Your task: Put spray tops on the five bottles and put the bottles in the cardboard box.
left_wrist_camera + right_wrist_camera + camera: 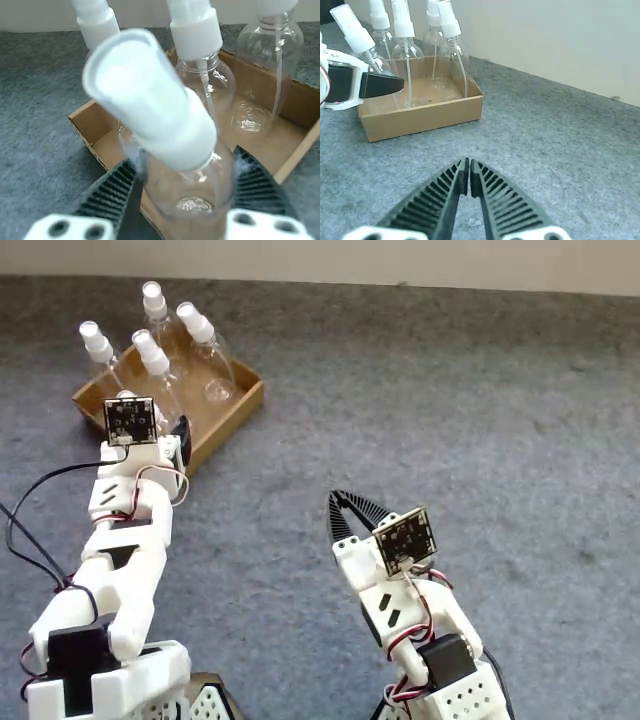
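Left gripper [182, 172] clamps the fifth capped bottle [192, 197], tilted at the near rim of the cardboard box [232, 418] holding four capped bottles [205, 360]; right gripper [469, 175] closed, empty, well right of the box: apparently one placement remains

Clear, glossy, smooth plastic: the bottle [200, 192] held in the left hand [185, 161]. Its spray top [150, 100]: white, smooth plastic. The hand's fingers [112, 187]: black, ribbed, matt. Beyond the hand, the cardboard box [305, 107]: brown, matt. The bench [450, 390]: grey, rough, felt-like cloth.
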Robot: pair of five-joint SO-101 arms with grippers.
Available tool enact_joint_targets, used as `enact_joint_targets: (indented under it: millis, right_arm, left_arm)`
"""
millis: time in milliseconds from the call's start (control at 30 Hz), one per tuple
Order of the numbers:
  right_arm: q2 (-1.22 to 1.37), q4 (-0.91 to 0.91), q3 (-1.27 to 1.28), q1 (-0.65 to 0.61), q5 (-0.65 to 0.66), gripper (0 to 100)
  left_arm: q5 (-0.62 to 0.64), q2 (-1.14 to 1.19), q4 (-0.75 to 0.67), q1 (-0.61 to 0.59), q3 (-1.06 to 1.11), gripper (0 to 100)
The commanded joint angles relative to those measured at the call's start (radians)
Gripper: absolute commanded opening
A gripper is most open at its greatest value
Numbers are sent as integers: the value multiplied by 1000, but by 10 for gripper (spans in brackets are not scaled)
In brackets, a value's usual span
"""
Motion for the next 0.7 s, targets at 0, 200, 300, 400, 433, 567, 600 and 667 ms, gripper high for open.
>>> enact_joint_targets:
  millis: [0,200,300,400,433,567,600,667]
  right_arm:
    - [-7,-25,127,12,2,5]
    - [-7,-25,127,12,2,5]
    - [-7,-25,127,13,2,5]
    - [-7,-25,127,13,2,5]
    - [-7,-25,127,13,2,5]
    - [-7,-25,127,13,2,5]
    - [-7,-25,127,13,2,5]
    - [-7,-25,127,13,2,5]
  left_arm:
    - [-21,-7,-20,5,-42,205]
    - [-21,-8,-20,4,-41,214]
    - [-21,-8,-20,4,-41,215]
    - [-21,-8,-20,2,-41,215]
    - [-21,-8,-20,2,-41,215]
    - [-21,-15,-20,2,-18,247]
    - [-21,-15,-20,2,-15,277]
    - [-21,-16,-20,-10,-4,335]
